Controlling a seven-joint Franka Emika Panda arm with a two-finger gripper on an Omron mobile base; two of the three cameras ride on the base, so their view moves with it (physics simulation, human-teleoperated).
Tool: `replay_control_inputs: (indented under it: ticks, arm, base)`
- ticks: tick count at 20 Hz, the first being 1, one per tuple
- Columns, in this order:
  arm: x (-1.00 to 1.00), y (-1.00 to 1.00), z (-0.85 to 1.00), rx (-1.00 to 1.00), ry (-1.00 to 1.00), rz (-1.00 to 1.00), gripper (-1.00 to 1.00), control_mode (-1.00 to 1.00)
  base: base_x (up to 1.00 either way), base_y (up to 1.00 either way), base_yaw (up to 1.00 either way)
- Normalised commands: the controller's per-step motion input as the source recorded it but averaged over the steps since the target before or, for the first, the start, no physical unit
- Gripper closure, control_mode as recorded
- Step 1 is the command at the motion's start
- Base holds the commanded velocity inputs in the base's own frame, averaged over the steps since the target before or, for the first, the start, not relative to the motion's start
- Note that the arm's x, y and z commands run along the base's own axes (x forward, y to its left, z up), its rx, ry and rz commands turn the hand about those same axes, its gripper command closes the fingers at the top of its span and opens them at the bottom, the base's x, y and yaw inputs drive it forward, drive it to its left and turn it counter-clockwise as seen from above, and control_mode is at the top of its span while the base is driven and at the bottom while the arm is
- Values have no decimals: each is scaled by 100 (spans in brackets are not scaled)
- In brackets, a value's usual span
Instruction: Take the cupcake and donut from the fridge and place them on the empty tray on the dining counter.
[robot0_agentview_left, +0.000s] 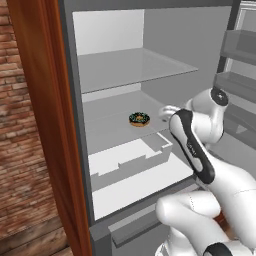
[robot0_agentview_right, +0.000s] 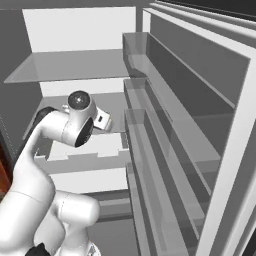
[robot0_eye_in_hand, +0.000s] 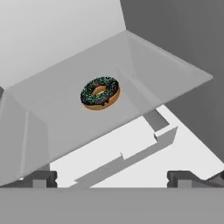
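Item: donut (robot0_eye_in_hand: 100, 92), flat on the middle shelf (robot0_agentview_left: 105, 127) of the open fridge (robot0_agentview_left: 75, 150), lies ahead of the fingers (robot0_eye_in_hand: 39, 178) (spread wide, holding nothing), well apart.

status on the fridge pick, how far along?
Done: fridge stands open, arm reaching inside. In hand: nothing; the gripper is open, its fingers spread, pointed at the donut lying on a shelf. Left: grasp the donut and carry it to the tray; cupcake's status can't be judged here.
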Motion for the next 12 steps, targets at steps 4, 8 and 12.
replay_control_inputs:
  ticks: [4,8,12]
  arm:
    - [87,0,-13,0,0,1,-100,-100]
    - [76,0,-14,0,0,0,-100,-100]
    - [50,0,-19,0,0,0,-100,-100]
  base:
    - [0,0,0]
    - [0,0,0]
    - [0,0,0]
